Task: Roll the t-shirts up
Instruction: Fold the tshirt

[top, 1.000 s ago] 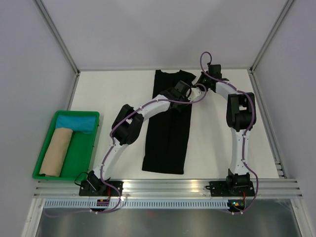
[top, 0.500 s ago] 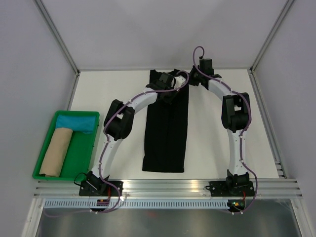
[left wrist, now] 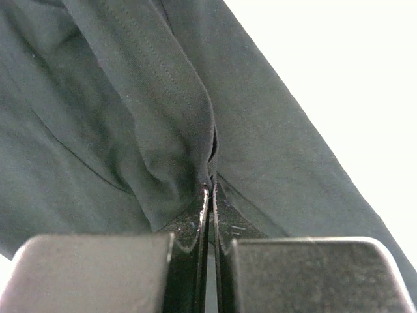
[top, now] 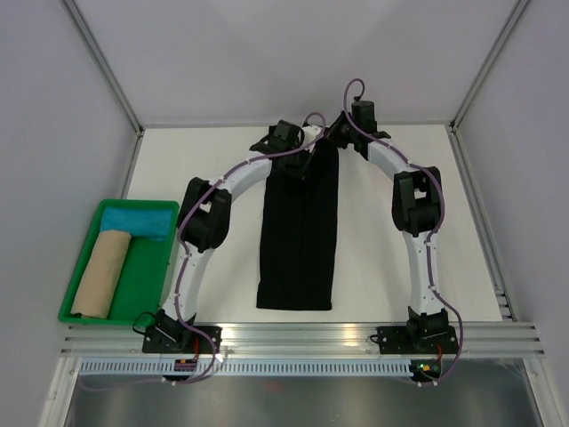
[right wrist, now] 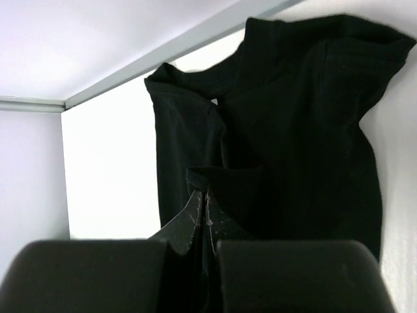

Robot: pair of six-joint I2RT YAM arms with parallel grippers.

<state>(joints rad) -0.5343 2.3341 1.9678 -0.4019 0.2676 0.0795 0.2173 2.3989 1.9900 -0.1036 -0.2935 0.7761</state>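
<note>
White tabletop between pale walls carries the work. The left gripper has its jaws pressed almost together on a gathered fold of the black t-shirt, and the right gripper is likewise clamped down to a sliver on a flap of the same cloth. Both pinches sit at the garment's far end, close to the far edge of the surface, both near the middle of the strip's width. From there the shirt runs as a long, narrow folded band down the middle of the table toward the near edge. It looks thin, light and limp: it will sag and crease between the two pinch points, so holds near the far corners, kept level with each other, should suit an even roll. How many layers each jaw has caught cannot be told, black on black hides seams and folds, and the arms cover the far hem from above. At the left edge a green tray holds a beige roll and a blue cloth.
</note>
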